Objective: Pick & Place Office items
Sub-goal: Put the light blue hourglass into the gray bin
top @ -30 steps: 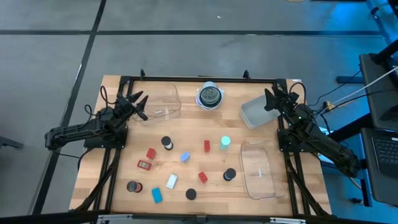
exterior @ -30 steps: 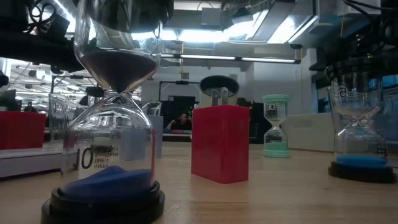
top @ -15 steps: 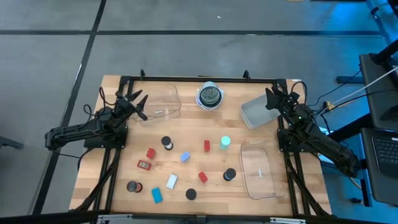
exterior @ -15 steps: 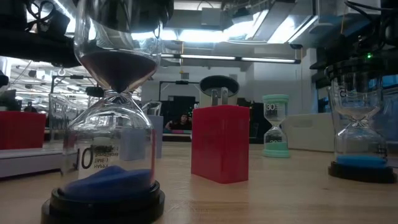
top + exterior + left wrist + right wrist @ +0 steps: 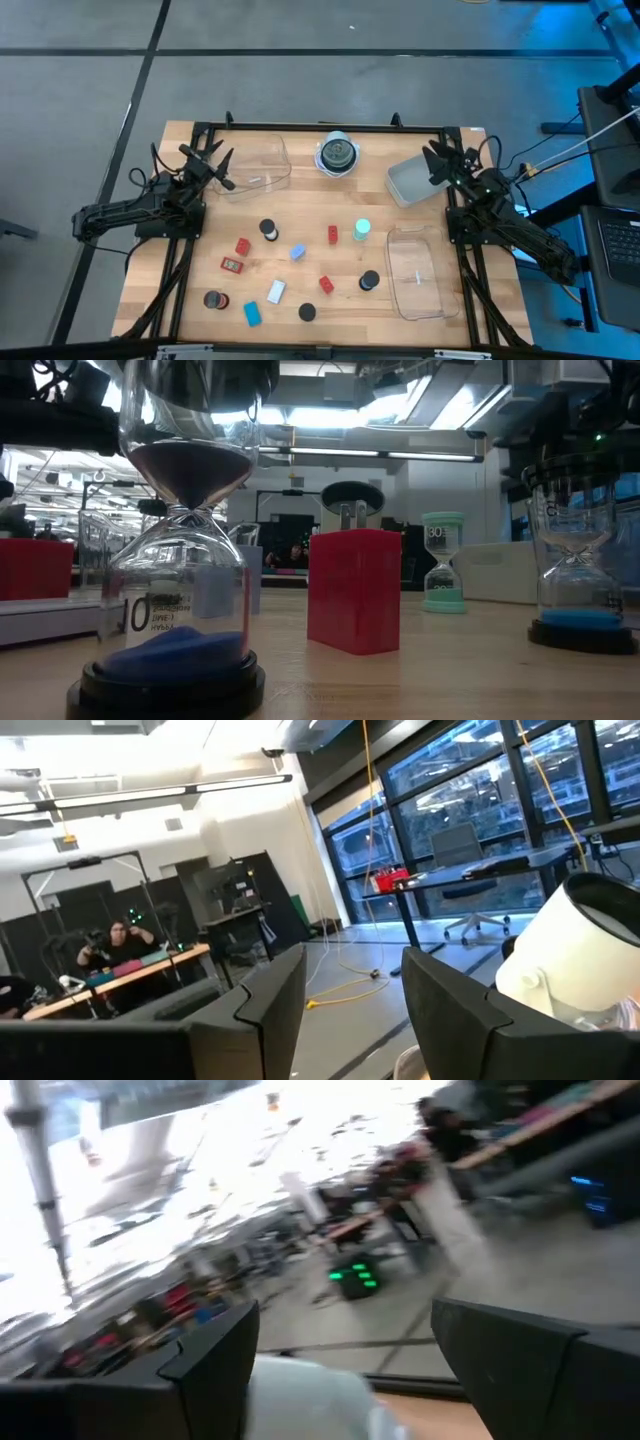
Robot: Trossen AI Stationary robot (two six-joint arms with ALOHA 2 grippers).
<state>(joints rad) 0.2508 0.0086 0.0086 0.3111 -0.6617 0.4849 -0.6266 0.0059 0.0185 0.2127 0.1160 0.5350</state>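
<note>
Office items point(image 5: 276, 291) mid-table, clear of edges; left gripper point(image 5: 208, 163) part-open, right gripper point(image 5: 440, 160) wide, both empty.

Two dark, near-black jointed arms of matching build, each a chain of blocky links. Left arm's end effector point(image 5: 216, 163) and right arm's end effector point(image 5: 437, 163) each carry two slim black fingers. Thin black cables loop beside both wrists. In the wrist views the fingers point(image 5: 268, 995) appear as flat, angular matte-black plates.
</note>
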